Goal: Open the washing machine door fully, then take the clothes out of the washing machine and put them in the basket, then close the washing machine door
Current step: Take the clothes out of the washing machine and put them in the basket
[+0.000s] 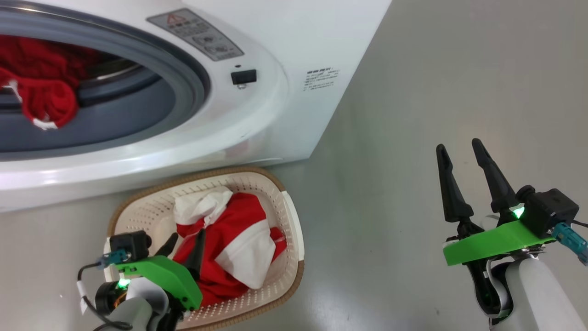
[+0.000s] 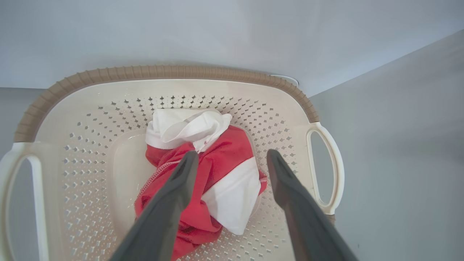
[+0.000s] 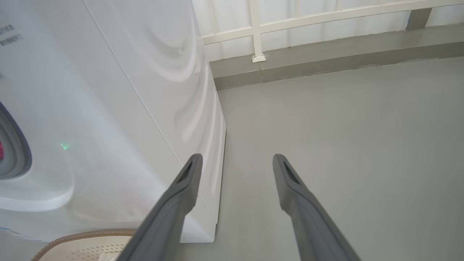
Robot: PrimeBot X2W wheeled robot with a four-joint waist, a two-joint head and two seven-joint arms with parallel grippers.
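Observation:
The washing machine (image 1: 294,41) fills the upper left of the head view. Its grey-ringed mouth (image 1: 183,73) stands open, and red clothes with white trim (image 1: 41,87) lie inside. The washing machine door is out of view. The cream basket (image 1: 142,216) sits on the floor in front of the machine and holds a red and white garment (image 1: 229,248). My left gripper (image 1: 186,248) hangs open just over that garment (image 2: 217,170), inside the basket rim (image 2: 163,71). My right gripper (image 1: 458,146) is open and empty over bare floor, to the right of the machine (image 3: 108,108).
Grey floor (image 1: 413,115) stretches to the right of the machine and basket. A white railing (image 3: 257,54) and a low kerb run along the far side. The machine's front carries a black latch (image 1: 243,77) and a warning label (image 1: 195,34).

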